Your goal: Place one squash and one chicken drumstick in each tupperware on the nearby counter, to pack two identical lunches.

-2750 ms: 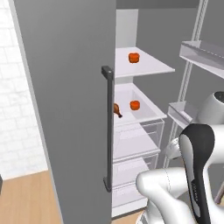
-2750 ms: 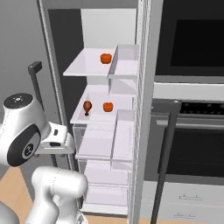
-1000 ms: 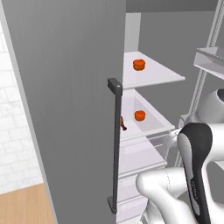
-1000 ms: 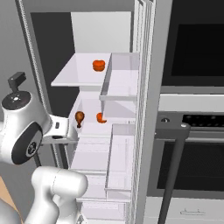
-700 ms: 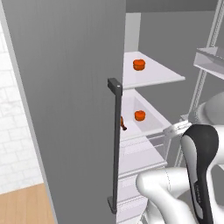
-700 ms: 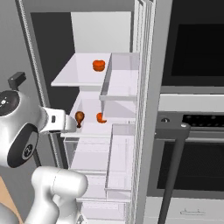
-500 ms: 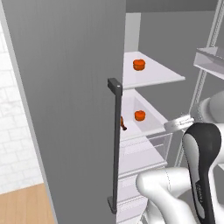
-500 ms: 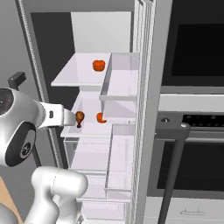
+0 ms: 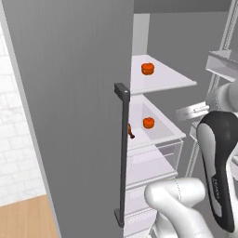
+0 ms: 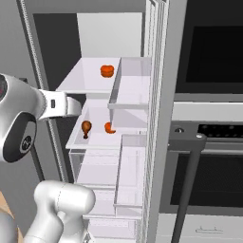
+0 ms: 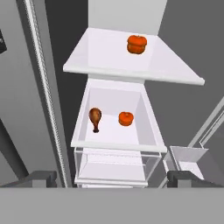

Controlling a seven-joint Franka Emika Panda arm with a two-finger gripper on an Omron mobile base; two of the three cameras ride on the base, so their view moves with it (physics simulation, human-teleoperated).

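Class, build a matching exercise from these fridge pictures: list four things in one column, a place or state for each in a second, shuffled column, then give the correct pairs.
Column 1:
1. upper squash
2. chicken drumstick
3. fridge door handle
4. gripper

Column 2:
A. open, holding nothing
B. alone on the top shelf
C. upright dark bar on the grey door
D. on the lower shelf beside a squash

Pairs: 1-B, 2-D, 3-C, 4-A

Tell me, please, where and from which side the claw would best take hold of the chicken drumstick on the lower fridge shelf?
Probably by the plump upper end of the chicken drumstick, coming in from the open front of the fridge. It seems to stand with the thin bone end pointing toward the shelf's front edge, and the meaty end gives the open claw more to close on. The squash sits apart to its right, so closing sideways looks feasible.
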